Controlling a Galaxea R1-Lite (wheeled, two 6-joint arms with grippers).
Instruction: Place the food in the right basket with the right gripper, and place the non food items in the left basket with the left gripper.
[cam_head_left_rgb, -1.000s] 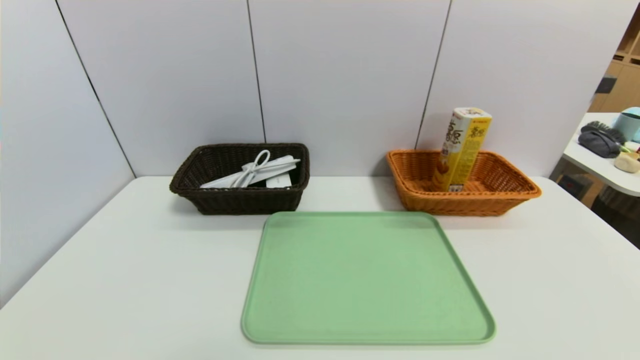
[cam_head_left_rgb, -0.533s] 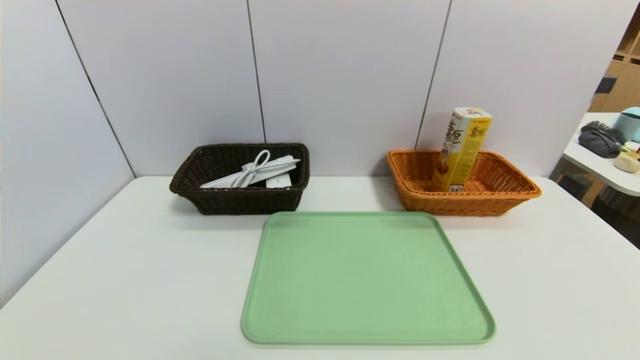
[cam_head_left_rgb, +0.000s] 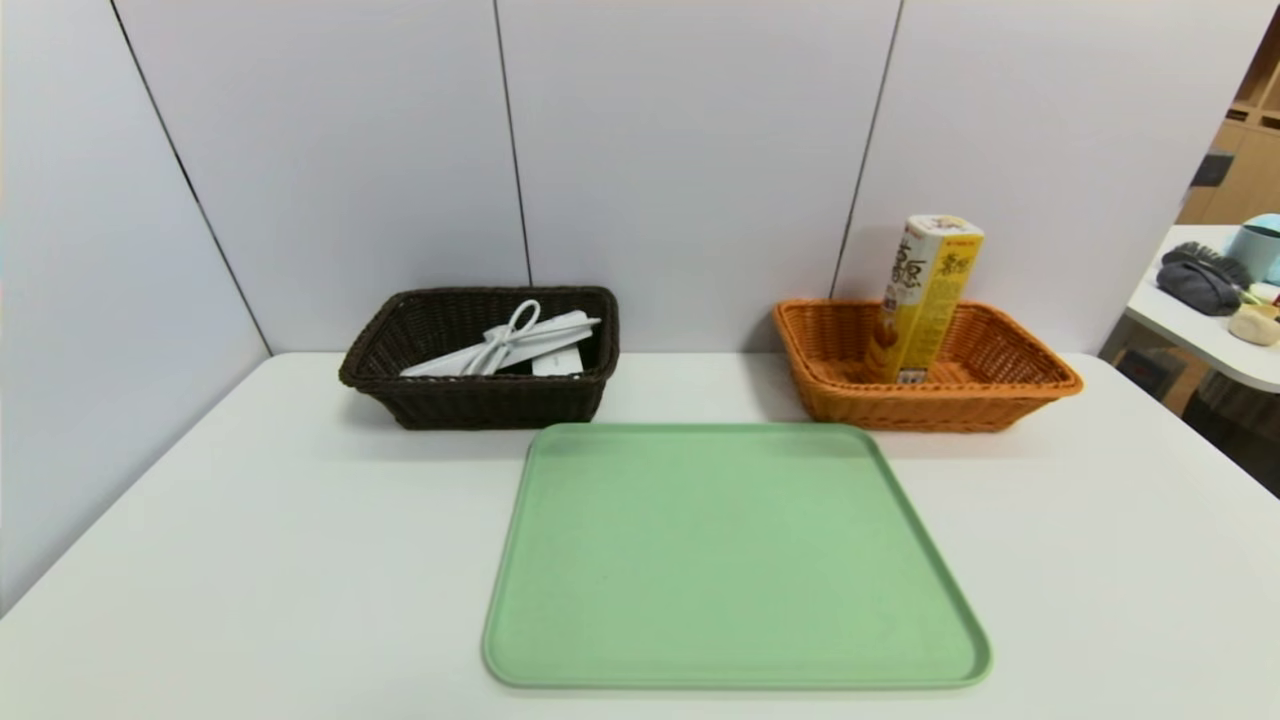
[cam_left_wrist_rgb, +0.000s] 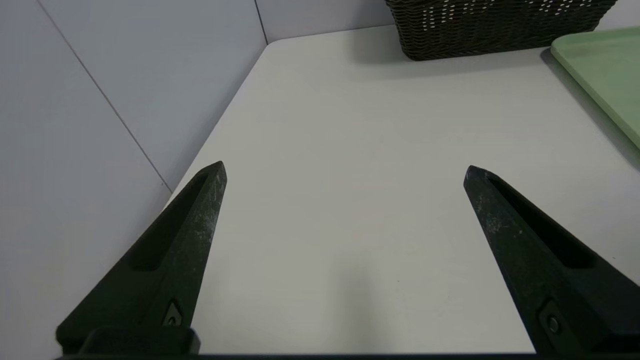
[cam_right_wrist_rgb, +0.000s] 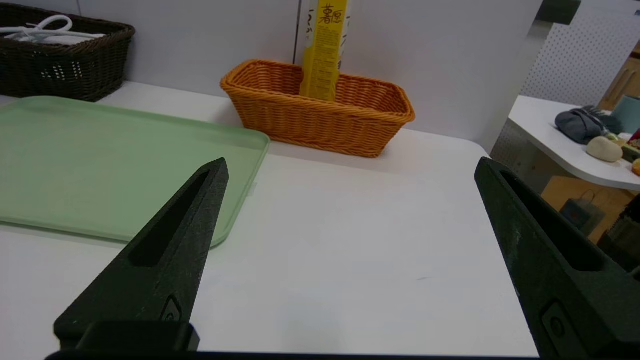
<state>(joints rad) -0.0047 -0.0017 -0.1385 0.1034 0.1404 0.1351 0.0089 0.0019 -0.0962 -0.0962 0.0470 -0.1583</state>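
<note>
White tabletop (cam_head_left_rgb: 250, 560) against grey panels. Left pincer (cam_left_wrist_rgb: 345, 172) and right pincer (cam_right_wrist_rgb: 350, 167) both spread wide, holding nothing, low over bare surface. Green tray (cam_head_left_rgb: 730, 560) bare. White cable bundle (cam_head_left_rgb: 515, 340) in dark basket (cam_head_left_rgb: 480, 400); yellow snack box (cam_head_left_rgb: 925, 295) upright in orange basket (cam_head_left_rgb: 930, 405). Sorting looks finished

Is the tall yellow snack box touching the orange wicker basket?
Touching. The head view shows the tall yellow snack box standing inside the orange wicker basket, its base on the basket floor.
</note>
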